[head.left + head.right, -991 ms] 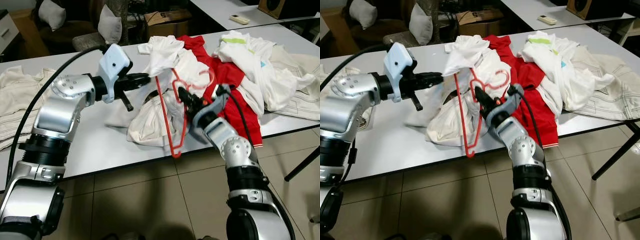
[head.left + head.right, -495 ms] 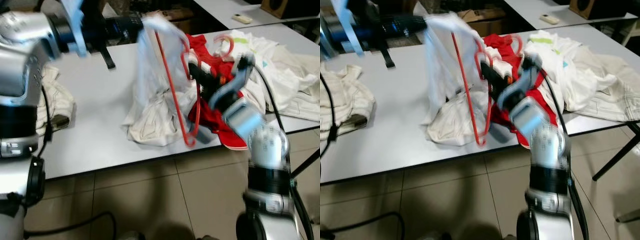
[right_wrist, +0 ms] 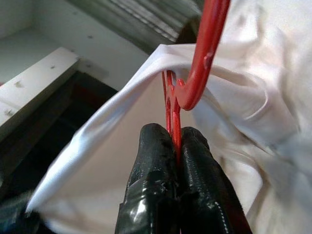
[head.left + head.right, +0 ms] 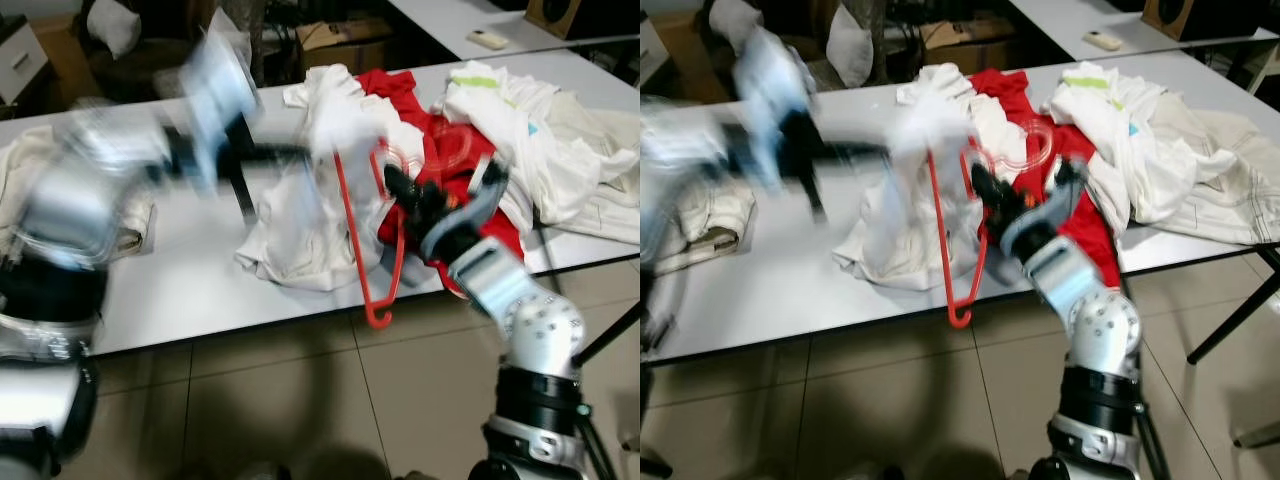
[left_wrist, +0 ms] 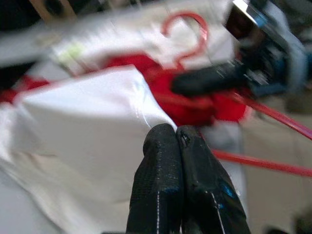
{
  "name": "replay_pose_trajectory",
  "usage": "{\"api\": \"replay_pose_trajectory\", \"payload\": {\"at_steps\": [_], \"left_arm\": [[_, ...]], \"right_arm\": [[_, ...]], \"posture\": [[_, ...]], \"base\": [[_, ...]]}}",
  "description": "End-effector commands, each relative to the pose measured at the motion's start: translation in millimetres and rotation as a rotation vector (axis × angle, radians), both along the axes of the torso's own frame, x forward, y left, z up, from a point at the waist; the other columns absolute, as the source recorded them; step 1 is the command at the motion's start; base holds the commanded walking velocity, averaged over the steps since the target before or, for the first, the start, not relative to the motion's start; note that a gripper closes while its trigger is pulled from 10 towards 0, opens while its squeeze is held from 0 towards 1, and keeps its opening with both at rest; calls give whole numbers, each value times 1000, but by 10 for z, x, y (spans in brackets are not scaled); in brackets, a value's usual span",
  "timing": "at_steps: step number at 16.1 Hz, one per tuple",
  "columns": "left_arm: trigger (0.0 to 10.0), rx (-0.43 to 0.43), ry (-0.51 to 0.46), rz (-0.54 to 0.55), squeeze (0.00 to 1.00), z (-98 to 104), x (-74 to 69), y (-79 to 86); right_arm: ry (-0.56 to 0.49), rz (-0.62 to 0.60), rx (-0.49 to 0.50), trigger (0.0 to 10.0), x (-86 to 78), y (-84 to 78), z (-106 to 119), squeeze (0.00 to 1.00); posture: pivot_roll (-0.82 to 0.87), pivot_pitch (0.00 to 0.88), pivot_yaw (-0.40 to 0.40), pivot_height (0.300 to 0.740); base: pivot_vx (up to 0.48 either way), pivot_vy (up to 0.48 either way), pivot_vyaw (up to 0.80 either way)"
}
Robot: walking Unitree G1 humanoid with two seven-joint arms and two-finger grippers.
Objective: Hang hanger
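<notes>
A pale grey worktop (image 4: 190, 290) stood on a tiled floor (image 4: 300, 410), heaped with clothes. The red hanger (image 4: 365, 245) hung above the worktop's front edge, its lowest corner dipping past that edge, its hook up by the red garment (image 4: 440, 150). The right hand (image 4: 392, 183) pinched the hanger near its neck, both black fingers (image 3: 156, 170) pressed together on the thin red bar in the right wrist view. A white garment (image 4: 300, 220) was draped over the hanger and trailed down to the worktop. The left hand (image 5: 176, 130), badly blurred in the head views, was raised over the worktop to the left of the hanger, its fingers squeezed shut on an edge of that white garment. More white clothes (image 4: 520, 130) lay piled to the right, and a cream garment (image 4: 30, 170) lay at the worktop's left end.
</notes>
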State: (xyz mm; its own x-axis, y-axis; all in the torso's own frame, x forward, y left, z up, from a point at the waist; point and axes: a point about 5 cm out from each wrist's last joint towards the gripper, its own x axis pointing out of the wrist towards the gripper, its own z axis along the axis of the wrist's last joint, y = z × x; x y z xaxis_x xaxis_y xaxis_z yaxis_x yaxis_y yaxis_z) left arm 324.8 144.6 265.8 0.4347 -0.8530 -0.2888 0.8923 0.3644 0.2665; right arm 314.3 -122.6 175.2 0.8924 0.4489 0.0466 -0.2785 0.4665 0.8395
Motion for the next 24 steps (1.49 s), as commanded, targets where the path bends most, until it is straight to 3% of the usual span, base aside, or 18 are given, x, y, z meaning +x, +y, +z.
{"api": "replay_pose_trajectory", "payload": {"at_steps": [1, 2, 3, 6, 8, 10, 13, 17, 20, 24], "left_arm": [[0, 50, -30, 7, 0, 9, -10, 2], [0, 78, -21, 5, 0, -64, -16, -2], [0, 110, 23, -21, 0, -209, -63, -21], [0, 74, 96, -104, 0, -252, -195, -97], [0, 122, 101, -143, 0, -305, -235, -121], [0, 69, 120, -212, 0, -243, -311, -211], [0, 95, 186, -322, 0, -249, -461, -172], [0, 97, 240, -392, 0, -282, -539, -195], [0, 95, 250, -444, 0, -334, -542, -321], [0, 20, 274, -549, 0, -285, -623, -526]], "right_arm": [[12, -20, 41, 10000, 41, -8, -53, 0], [29, -29, 59, 10000, 60, -10, -99, 0], [68, -72, 144, 10000, 130, -34, -158, 0], [86, -106, 271, 10000, 263, -20, -169, 0], [69, -87, 346, 10000, 346, 58, -106, 0], [67, -74, 292, 10000, 417, 137, -119, 0], [79, -120, 323, 10000, 505, 110, -127, 0], [91, -157, 372, 10000, 580, 96, -112, 0], [84, -161, 399, 10000, 632, 172, -69, 0], [104, -195, 380, 10000, 670, 190, -109, 0]], "posture": [[-53, 0, 95, 740], [-53, 0, 95, 740], [-49, 0, 97, 740], [-29, 0, 99, 740], [-19, 0, 100, 740], [-12, 0, 97, 740], [-4, 0, 94, 740], [-6, 0, 102, 740], [-11, 0, 106, 740], [-12, 0, 108, 740]], "base": [[0, 0, 0], [0, 0, 0], [0, 0, 0], [0, 0, 0], [0, 0, 0], [0, 0, 0], [0, 0, 0], [0, 0, 0], [0, 0, 0], [0, 0, 0]]}}
